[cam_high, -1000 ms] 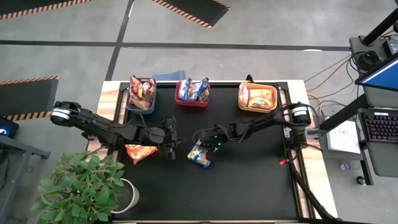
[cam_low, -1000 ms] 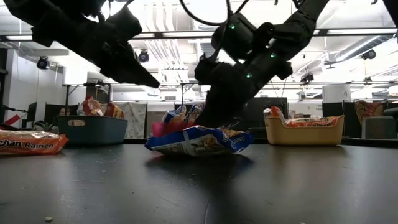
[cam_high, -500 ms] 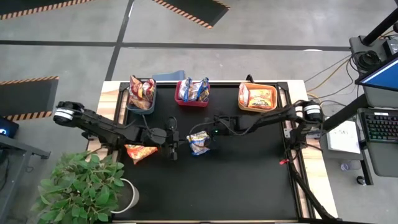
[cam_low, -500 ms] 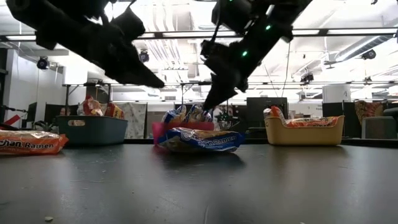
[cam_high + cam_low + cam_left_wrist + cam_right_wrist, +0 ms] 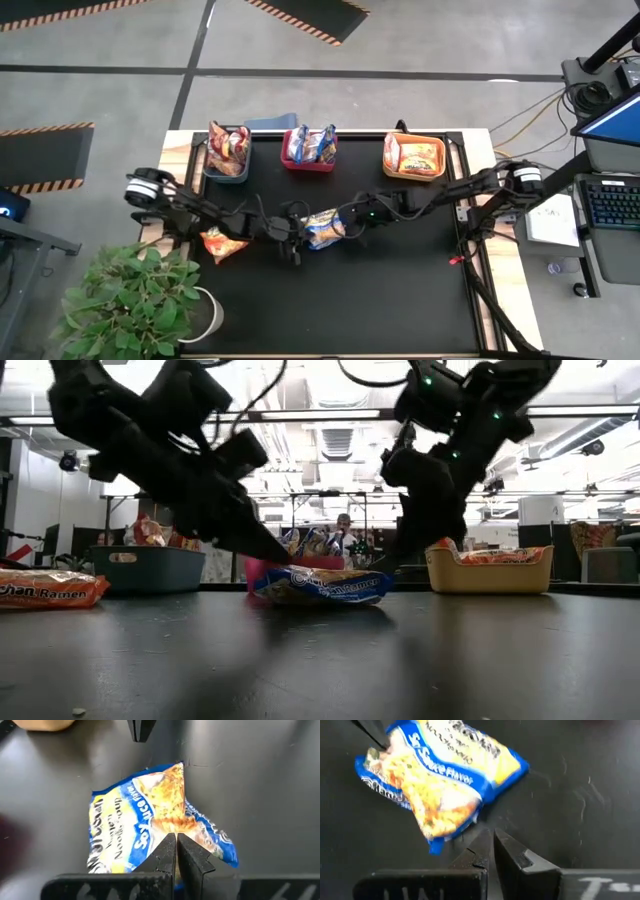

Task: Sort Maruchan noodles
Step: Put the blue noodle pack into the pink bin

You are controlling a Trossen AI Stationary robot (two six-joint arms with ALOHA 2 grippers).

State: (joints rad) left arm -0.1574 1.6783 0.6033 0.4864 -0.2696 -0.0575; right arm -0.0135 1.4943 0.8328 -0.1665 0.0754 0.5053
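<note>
Since a second ago, both arms have shifted: the left gripper (image 5: pixel 296 232) has come up against the blue-and-yellow crinkly plastic noodle packet (image 5: pixel 322 229), which lies mid-mat before the red plastic bin (image 5: pixel 308 162). The right gripper (image 5: pixel 345 226) sits just beside it. Both grippers are closed and empty.

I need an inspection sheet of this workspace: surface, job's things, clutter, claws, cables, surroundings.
Surface: black table top, bare in front.
Job's things: blue-and-yellow noodle packet flat at centre; orange packet at the left; more packets in the grey bin, red bin and orange bin.
Clutter: nothing seen.
Claws: left claw shut, at the blue packet's left edge; right claw shut, at its right edge; neither holds it.
Cables: loose cables on the floor, right of the table.
Surroundings: potted plant, laptop.
</note>
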